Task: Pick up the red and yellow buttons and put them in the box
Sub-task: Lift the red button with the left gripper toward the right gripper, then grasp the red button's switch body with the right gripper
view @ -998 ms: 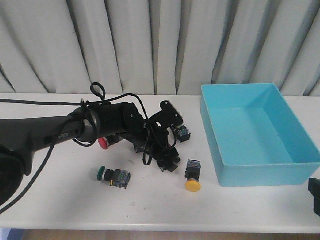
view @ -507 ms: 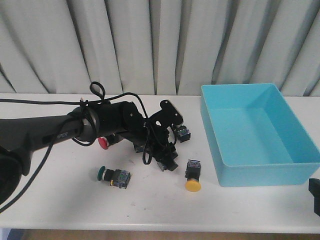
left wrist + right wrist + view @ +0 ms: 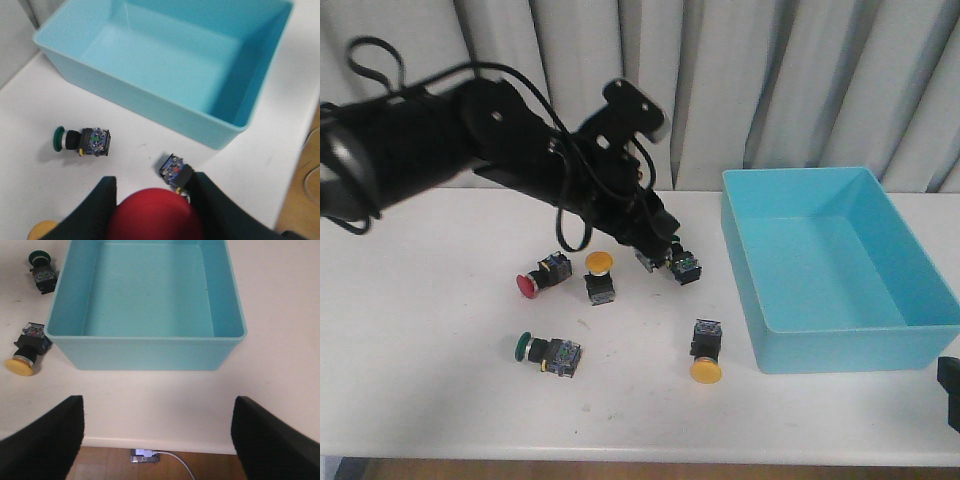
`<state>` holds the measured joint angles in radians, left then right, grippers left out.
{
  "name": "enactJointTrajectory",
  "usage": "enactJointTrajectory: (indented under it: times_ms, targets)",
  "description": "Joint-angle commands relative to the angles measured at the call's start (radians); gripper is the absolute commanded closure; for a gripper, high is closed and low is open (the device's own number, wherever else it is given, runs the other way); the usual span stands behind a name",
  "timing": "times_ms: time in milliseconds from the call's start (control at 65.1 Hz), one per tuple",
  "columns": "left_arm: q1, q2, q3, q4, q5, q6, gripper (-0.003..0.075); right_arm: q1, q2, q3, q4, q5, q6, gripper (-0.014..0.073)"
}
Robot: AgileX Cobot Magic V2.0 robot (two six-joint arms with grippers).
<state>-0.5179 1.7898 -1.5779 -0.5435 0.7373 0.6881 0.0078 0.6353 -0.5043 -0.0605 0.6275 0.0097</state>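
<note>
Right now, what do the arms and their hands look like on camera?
The left arm is a thick, rounded black casing with loose black cables looping over it. Its left hand has broad matte black fingers. The right hand shows only two blunt black fingers, with no visible markings.

Left arm (image 3: 450, 140): thick, rounded, matte black casing throughout. Thin black cable (image 3: 380, 75) loops above it and runs along its length, another loop hanging near wrist. Left end effector (image 3: 152, 197): two broad black fingers. Right end effector (image 3: 157, 432): two wide, blocky black fingers.
</note>
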Motion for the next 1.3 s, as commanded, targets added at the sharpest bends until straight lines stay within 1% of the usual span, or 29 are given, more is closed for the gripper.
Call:
enactJointTrajectory:
  times_ms: [0, 61, 276, 368, 461, 507, 553, 629, 721, 829, 967, 1029, 1105, 1136, 1289]
  targets:
    - [0.024, -0.146, 0.006, -0.016, 0.012, -0.070, 0.0528, -0.006, 0.006, -0.028, -0.008, -0.058, -0.010, 0.0000]
    - [0.043, -0.210, 0.062, 0.002, -0.003, -0.081, 0.0528, -0.006, 0.006, -0.028, -0.008, -0.058, -0.010, 0.0000]
    - [0.096, -0.410, 0.359, 0.006, -0.113, -0.106, 0.0528, -0.006, 0.006, -0.028, -0.006, -0.071, -0.010, 0.0000]
    - [0.102, -0.482, 0.473, -0.030, -0.192, -0.130, 0.0528, -0.006, 0.011, -0.028, -0.007, -0.057, -0.021, 0.0000]
    - [0.101, -0.530, 0.571, -0.096, -0.262, -0.128, 0.0528, -0.003, 0.028, -0.028, 0.012, -0.054, -0.091, 0.0000]
    - [0.100, -0.539, 0.601, -0.132, -0.279, -0.128, 0.0528, -0.003, 0.041, -0.028, 0.060, -0.066, -0.151, 0.0000]
    - [0.100, -0.540, 0.622, -0.162, -0.278, -0.127, 0.0528, -0.003, 0.056, -0.029, 0.135, -0.077, -0.255, 0.0000]
    - [0.098, -0.532, 0.635, -0.219, -0.267, -0.100, 0.0528, -0.003, 0.087, -0.040, 0.301, -0.061, -0.464, 0.0001]
    - [0.087, -0.520, 0.635, -0.327, -0.249, -0.032, 0.0528, -0.003, 0.143, -0.068, 0.490, -0.020, -0.696, 0.0006]
    - [0.078, -0.509, 0.635, -0.511, -0.206, 0.098, 0.0528, -0.003, 0.218, -0.106, 0.657, 0.021, -0.877, 0.0027]
    - [0.078, -0.500, 0.635, -0.761, -0.111, 0.258, 0.0528, 0.001, 0.300, -0.152, 0.779, 0.083, -1.006, 0.0055]
    - [0.079, -0.499, 0.635, -0.838, -0.083, 0.301, 0.0528, 0.041, 0.331, -0.170, 0.795, 0.089, -1.032, 0.0062]
    - [0.079, -0.499, 0.635, -0.903, -0.065, 0.331, 0.0528, 0.146, 0.368, -0.195, 0.773, 0.058, -1.044, 0.0066]
    - [0.079, -0.499, 0.635, -0.916, -0.064, 0.336, 0.0528, 0.173, 0.377, -0.205, 0.760, 0.044, -1.041, 0.0065]
    - [0.079, -0.499, 0.635, -0.929, -0.061, 0.336, 0.0528, 0.391, 0.412, -0.258, 0.739, -0.017, -1.035, 0.0067]
